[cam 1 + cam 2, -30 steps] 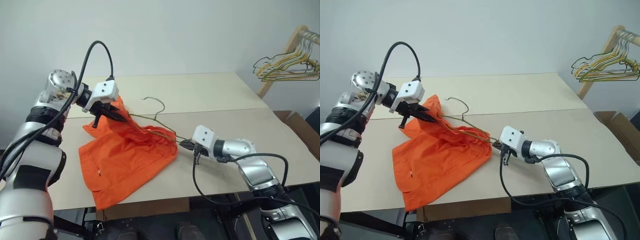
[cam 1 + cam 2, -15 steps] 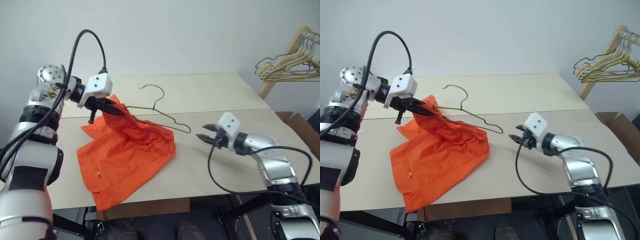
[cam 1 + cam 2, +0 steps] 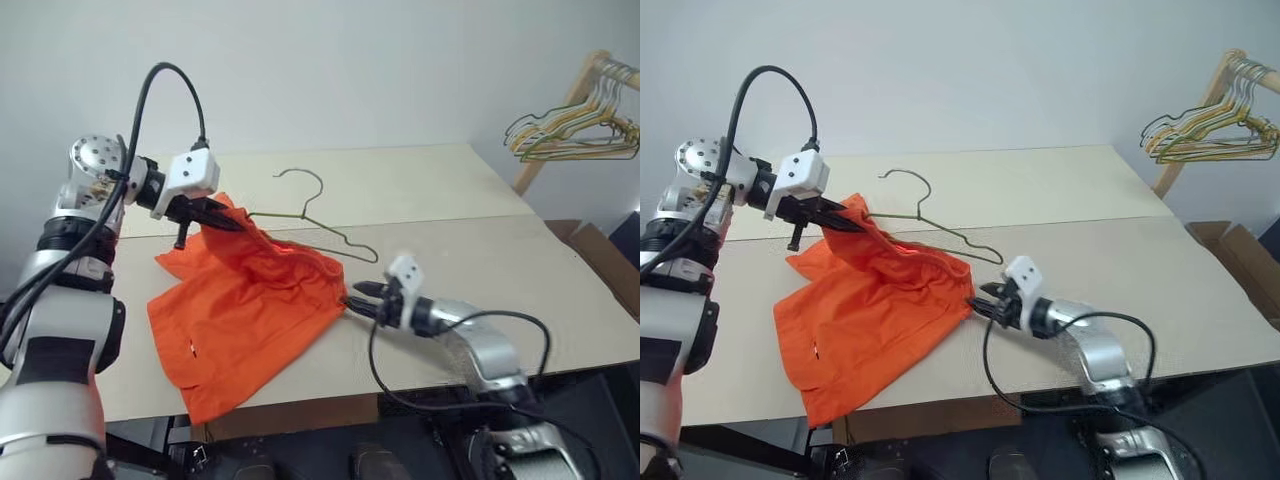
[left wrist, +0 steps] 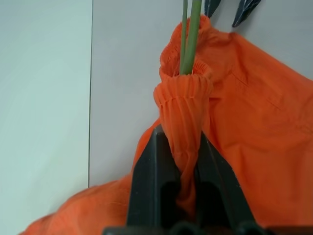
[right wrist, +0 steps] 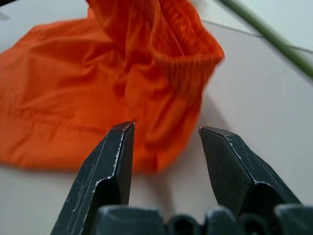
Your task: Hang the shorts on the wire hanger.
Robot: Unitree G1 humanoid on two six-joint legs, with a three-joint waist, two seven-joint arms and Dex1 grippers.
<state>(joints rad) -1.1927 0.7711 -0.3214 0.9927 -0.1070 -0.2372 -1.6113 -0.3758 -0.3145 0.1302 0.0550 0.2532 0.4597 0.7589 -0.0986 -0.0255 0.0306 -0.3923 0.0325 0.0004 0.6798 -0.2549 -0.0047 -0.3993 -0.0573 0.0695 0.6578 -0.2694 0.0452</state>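
The shorts [image 3: 245, 320] lie spread on the left half of the bench [image 3: 480, 260], their near leg reaching the bench's near edge. One far corner of the waistband is lifted off the surface, and from there the fabric slopes down to the right into a gathered bunch near the bench's middle.

The hanger [image 3: 315, 225] is threaded into that lifted waistband. In the left wrist view its wire [image 4: 190, 39] enters the gathered opening of the elastic. In the head views the hook rises free over the far part of the bench, and one wire shoulder runs out to the right of the shorts and ends in a bend just above the surface.

The left pincer [image 3: 215, 215] is clamped on the shorts at the raised waistband corner; the left wrist view shows its black fingers [image 4: 151, 181] pressed on a twisted fold of orange cloth. It is held above the bench, pointing right.

The right pincer [image 3: 358, 298] sits low over the bench just right of the bunched edge of the shorts, pointing left at it. Its fingers [image 5: 112, 171] stand apart with nothing between them, their tips just short of the fabric.

At the far right, beyond the bench, a bunch of hangers [image 3: 575, 135] hangs from a wooden rack [image 3: 580, 95], with a cardboard box [image 3: 600, 255] below.
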